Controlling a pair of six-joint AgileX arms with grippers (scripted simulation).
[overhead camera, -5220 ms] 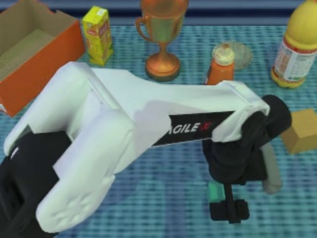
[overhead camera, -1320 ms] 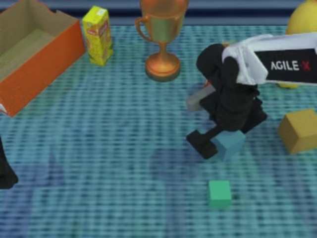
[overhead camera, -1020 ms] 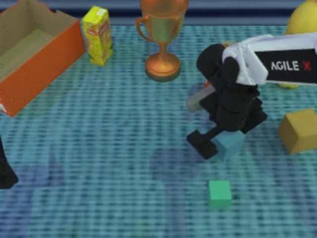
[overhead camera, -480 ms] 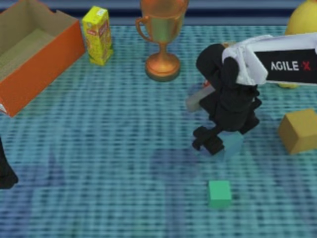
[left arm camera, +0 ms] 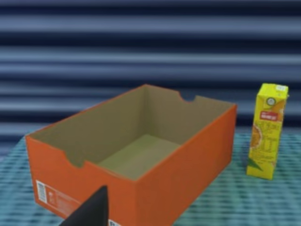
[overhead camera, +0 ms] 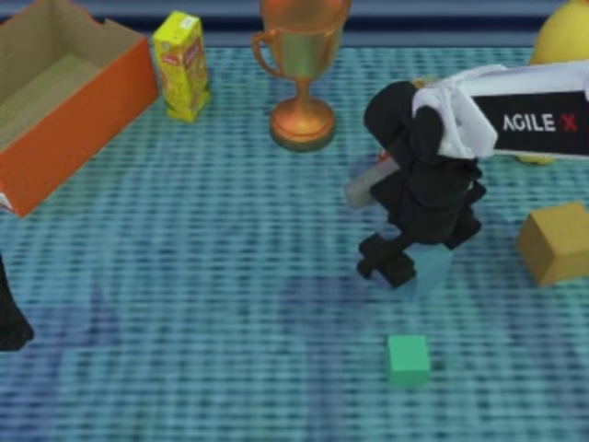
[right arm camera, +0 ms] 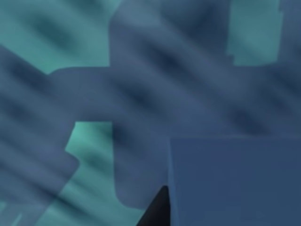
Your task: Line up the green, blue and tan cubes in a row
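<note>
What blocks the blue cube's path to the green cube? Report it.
Nothing visible. The right gripper is shut on the blue cube, and only bare mat lies between it and the green cube. The tan cube sits off to the right.

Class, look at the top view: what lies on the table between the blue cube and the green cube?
Nothing. In the top view, only bare teal mat separates the blue cube, held by the right gripper, from the green cube.

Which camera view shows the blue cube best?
The top view: the blue cube lies on the table with the right pincer closed on it. The right wrist view shows only one shaded face. The left wrist view does not show it.
</note>
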